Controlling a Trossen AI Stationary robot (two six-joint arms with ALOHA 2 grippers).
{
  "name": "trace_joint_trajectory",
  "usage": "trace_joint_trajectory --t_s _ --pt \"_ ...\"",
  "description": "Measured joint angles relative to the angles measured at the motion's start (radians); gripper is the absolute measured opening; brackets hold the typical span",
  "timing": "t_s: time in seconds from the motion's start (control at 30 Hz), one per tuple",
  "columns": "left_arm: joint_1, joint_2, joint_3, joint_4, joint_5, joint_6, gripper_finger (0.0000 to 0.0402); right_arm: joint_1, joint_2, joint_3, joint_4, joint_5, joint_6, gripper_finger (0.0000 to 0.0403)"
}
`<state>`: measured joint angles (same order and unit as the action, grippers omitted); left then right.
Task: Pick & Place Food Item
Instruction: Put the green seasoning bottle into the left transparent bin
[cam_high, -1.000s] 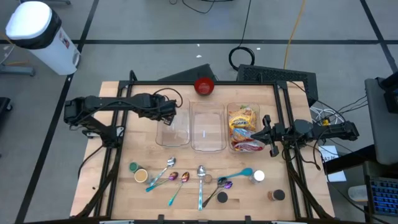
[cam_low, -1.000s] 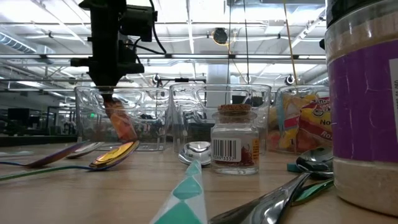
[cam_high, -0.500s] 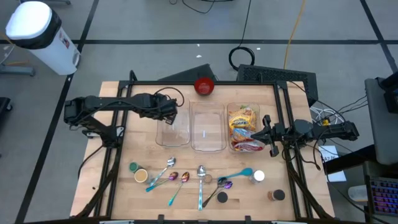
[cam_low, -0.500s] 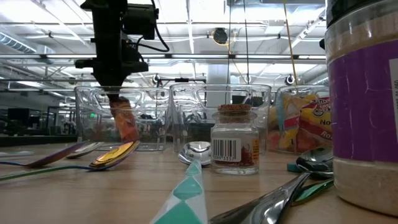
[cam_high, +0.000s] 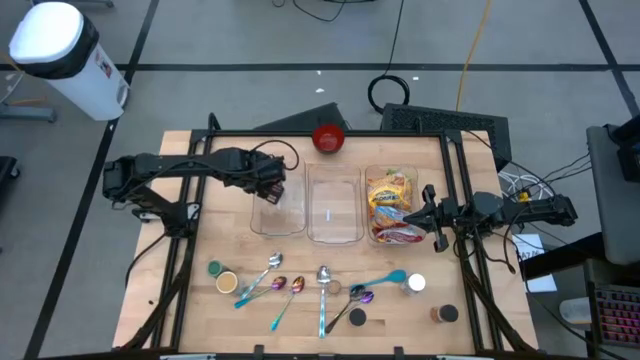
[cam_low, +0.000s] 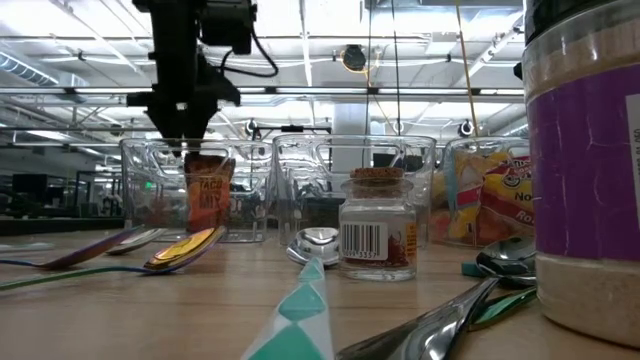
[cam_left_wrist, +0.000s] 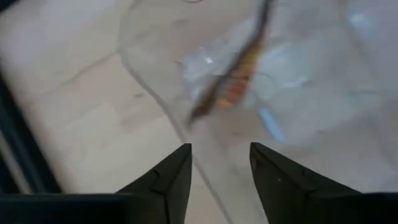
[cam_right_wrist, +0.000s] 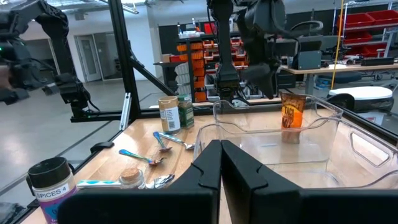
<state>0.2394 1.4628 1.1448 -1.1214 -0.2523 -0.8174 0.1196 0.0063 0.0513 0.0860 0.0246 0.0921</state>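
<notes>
An orange-red food packet (cam_low: 207, 190) stands upright inside the left clear container (cam_high: 277, 210), its lower edge down near the container's floor. It shows as a blurred streak (cam_left_wrist: 235, 81) in the left wrist view. My left gripper (cam_left_wrist: 219, 168) hangs open just above the packet (cam_right_wrist: 291, 111), pointing steeply down over the container's far left part (cam_low: 185, 148); nothing is between its fingers. At the table's right edge my right gripper (cam_high: 426, 212) stays level and shut (cam_right_wrist: 221, 163), beside the right container.
The middle container (cam_high: 333, 205) and the right container (cam_high: 393, 205), which holds several yellow food packs, stand in a row with the left one. A red bowl (cam_high: 328, 138) sits at the far edge. Several spoons (cam_high: 323, 290) and spice jars (cam_low: 377, 225) line the near side.
My left gripper has opened and let go of the packet over the left container. The packet, which hung tilted and edge-on below the fingers, has dropped free and turned its broad face toward the near edge, upright in the container.
</notes>
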Motion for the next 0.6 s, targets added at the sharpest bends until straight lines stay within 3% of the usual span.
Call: trace_joint_trajectory --t_s 0.27,0.4,0.6 --pt "-0.139 -0.117 0.040 -0.022 0.029 -0.060 0.0191 0.000 0.000 0.000 0.002 0.000 0.000 0.0000" --pt "-0.286 -0.173 0.041 -0.065 0.033 -0.177 0.0191 0.000 0.000 0.000 0.004 0.000 0.000 0.0000" --pt "-0.529 -0.195 0.041 -0.102 0.151 -0.410 0.0191 0.000 0.000 0.000 0.008 0.000 0.000 0.0000"
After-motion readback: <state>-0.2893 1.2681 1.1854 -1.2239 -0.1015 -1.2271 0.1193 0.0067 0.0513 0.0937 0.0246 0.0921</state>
